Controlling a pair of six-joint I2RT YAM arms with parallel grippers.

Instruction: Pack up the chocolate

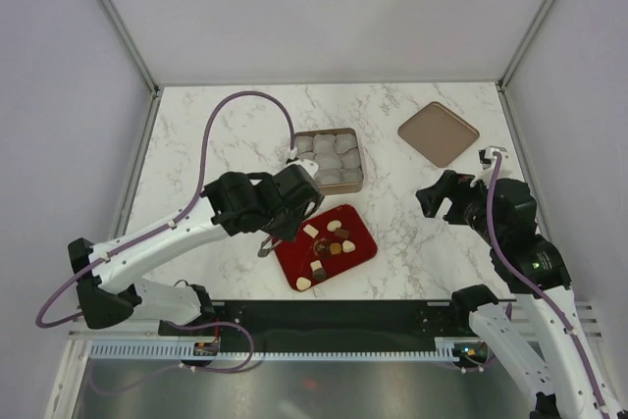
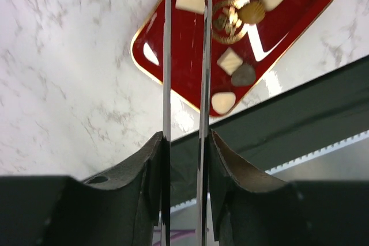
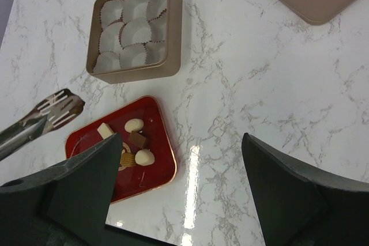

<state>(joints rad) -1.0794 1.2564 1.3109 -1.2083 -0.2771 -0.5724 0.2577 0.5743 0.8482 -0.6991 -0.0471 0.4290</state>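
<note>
Marbled tabletop (image 1: 407, 228), pale walls (image 1: 324, 7); left end effector (image 2: 185, 142) on tongs (image 3: 55, 110), right end effector (image 3: 181, 137) open.

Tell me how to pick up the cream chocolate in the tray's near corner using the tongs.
Come from straight above and pinch the cream chocolate across its sides with the tongs. It lies flat, with the rim of the red tray close on the near side and a dark piece just behind, so a sideways approach would likely snag.
</note>
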